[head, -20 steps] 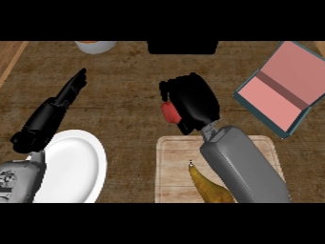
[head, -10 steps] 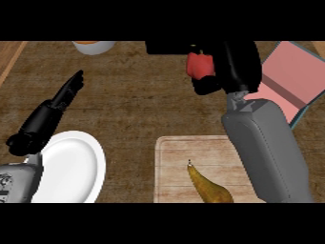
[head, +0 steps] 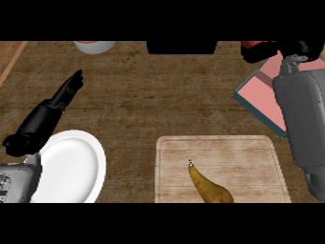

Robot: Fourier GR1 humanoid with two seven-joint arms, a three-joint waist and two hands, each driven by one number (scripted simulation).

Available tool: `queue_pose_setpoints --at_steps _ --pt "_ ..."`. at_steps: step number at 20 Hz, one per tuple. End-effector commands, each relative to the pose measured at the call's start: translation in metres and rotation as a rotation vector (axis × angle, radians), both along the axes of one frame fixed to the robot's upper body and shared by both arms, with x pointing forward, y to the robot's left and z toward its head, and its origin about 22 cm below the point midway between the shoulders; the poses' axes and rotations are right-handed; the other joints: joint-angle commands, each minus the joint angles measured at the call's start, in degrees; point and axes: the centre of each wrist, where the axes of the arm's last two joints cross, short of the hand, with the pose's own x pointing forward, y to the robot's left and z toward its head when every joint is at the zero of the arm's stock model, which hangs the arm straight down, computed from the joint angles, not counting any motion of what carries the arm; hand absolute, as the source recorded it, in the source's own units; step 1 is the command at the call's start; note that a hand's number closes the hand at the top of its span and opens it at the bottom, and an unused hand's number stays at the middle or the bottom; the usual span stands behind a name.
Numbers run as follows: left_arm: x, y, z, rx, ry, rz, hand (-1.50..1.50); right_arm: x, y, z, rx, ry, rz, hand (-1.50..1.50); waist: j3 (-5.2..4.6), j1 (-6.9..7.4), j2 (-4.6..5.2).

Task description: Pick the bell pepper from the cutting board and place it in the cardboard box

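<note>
Our right hand [head: 286, 49] sat at the far right edge of the counter [head: 165, 100], its fingers curled round the red bell pepper [head: 251, 45], of which only a small red patch showed at the fingers' left side; the rest was hidden by the hand. Directly beneath and to the right of those fingers lay the cardboard box [head: 258, 97], its pink inside showing and its rim partly covered by our grey right forearm, so we held the pepper over the box's far corner rather than on the cutting board [head: 221, 169]. The board lay well back from the right fingers, toward us, bearing only a yellow-brown pear [head: 208, 187] at its near edge. Our left hand [head: 65, 95] lay stretched out with fingers straight and together, holding nothing, pointing away from us. Just behind its wrist, toward us, was a white plate [head: 73, 167], partly overlapped by the left forearm. Beyond the left fingertips, at the far edge, stood a pale bowl [head: 94, 46], and to its right a dark object [head: 182, 46] that we could not identify.
</note>
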Motion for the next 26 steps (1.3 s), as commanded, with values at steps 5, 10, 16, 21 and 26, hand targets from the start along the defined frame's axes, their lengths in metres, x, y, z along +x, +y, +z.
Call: queue_pose_setpoints --at_steps 5,10,16,21,26 --pt "-0.006 0.007 -0.007 0.002 -0.004 -0.013 0.00 0.019 -0.083 -0.013 -0.062 0.346 -0.047 1.50 -0.03 0.38 0.14" --pt "-0.006 -0.007 -0.007 0.011 -0.008 -0.005 0.00 0.026 -0.120 -0.032 -0.028 0.490 -0.016 1.50 0.03 0.87 0.30" --pt "-0.001 -0.011 -0.008 -0.001 -0.024 -0.004 0.00 0.024 -0.150 -0.040 -0.083 0.709 -0.030 1.50 0.01 0.63 0.18" --pt "-0.004 -0.023 -0.001 0.014 0.006 -0.011 0.00 0.016 -0.172 -0.056 -0.011 0.685 0.192 -1.50 0.09 0.82 0.21" --pt "-0.002 -0.007 -0.007 0.006 -0.002 -0.014 0.00 0.017 -0.167 -0.047 0.214 0.344 0.314 -1.50 0.18 0.40 0.19"
